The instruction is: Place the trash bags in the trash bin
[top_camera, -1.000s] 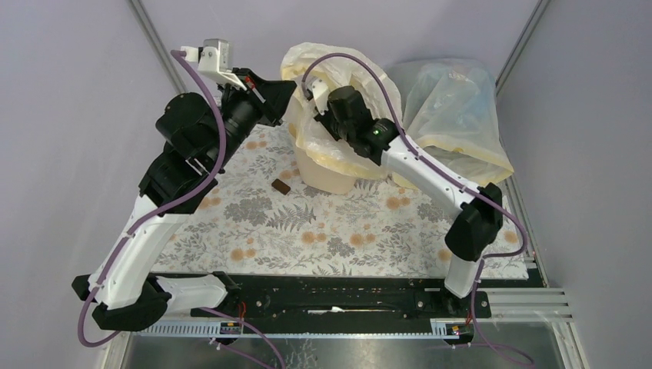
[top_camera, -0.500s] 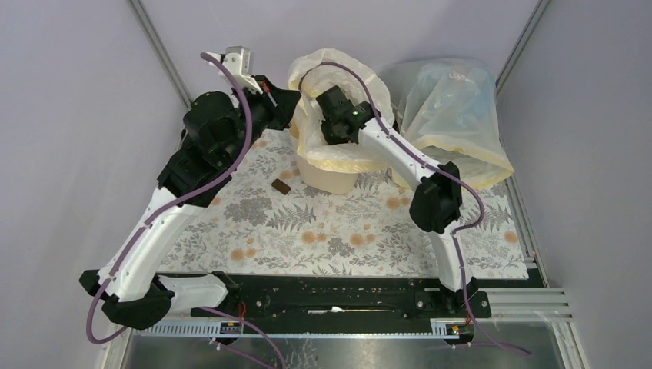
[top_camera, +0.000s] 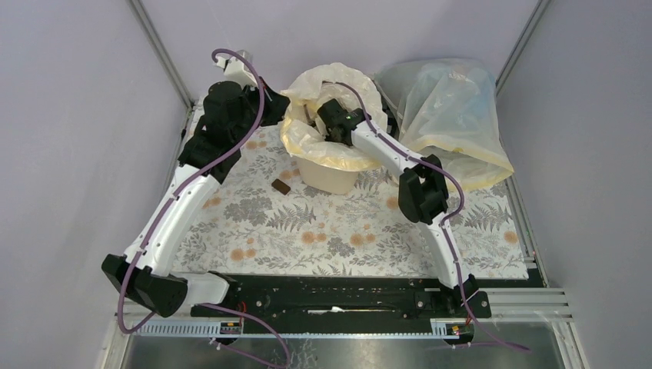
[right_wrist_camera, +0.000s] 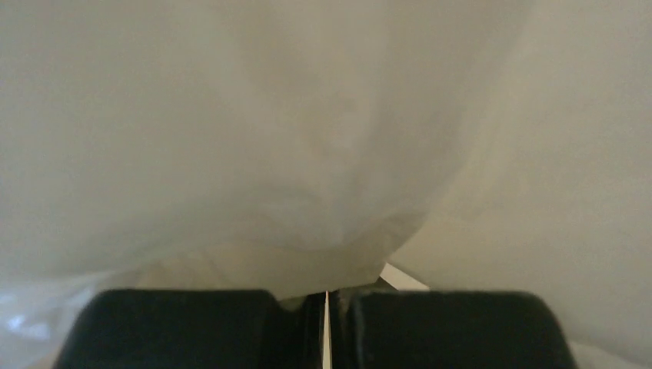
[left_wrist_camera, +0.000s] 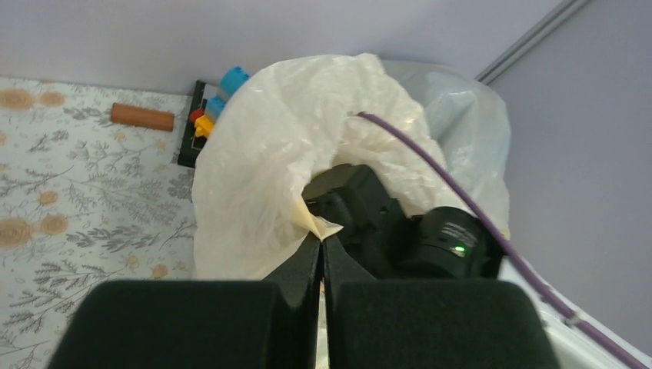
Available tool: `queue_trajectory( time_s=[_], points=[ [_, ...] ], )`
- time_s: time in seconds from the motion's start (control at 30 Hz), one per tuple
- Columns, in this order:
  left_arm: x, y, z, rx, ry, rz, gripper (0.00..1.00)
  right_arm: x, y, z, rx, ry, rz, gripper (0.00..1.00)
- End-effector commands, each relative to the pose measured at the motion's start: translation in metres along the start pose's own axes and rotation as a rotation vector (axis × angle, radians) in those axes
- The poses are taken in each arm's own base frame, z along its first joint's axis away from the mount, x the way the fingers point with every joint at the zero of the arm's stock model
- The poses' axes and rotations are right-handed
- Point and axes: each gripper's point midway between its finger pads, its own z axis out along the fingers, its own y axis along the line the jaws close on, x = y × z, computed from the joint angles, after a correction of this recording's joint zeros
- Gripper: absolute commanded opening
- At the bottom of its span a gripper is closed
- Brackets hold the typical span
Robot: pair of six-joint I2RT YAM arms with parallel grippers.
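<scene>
The cream-beige trash bin stands at the back middle of the floral cloth. The cream-yellow trash bag is draped over its mouth and hangs over the rim. My left gripper is at the bag's left rim, and in the left wrist view it is shut on the edge of the bag. My right gripper reaches down inside the bag's mouth. In the right wrist view it is shut, with bag plastic at its tips and filling the view.
A bigger whitish-clear sack sits right of the bin. A small brown block lies left of the bin's base. In the left wrist view a brown cylinder and coloured toy pieces lie behind the bag.
My left arm came down with the bag's edge. My right gripper went further down into the bag. The bag's mouth now spreads wider over the bin's rim.
</scene>
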Motion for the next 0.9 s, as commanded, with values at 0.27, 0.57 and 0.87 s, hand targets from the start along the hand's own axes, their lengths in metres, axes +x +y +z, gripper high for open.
queue_trajectory(
  time_s=[0.27, 0.57, 0.87],
  points=[
    [-0.009, 0.041, 0.018, -0.002, -0.032, -0.111, 0.00, -0.051, -0.012, -0.113, 0.006, -0.253, 0.065, 0.10],
    [-0.010, 0.055, 0.024, 0.001, -0.043, -0.154, 0.00, -0.049, -0.008, -0.140, -0.014, -0.293, 0.074, 0.33],
    [0.000, 0.066, 0.031, -0.022, -0.018, -0.160, 0.00, -0.052, 0.001, -0.154, -0.013, -0.378, 0.075, 0.40]
  ],
)
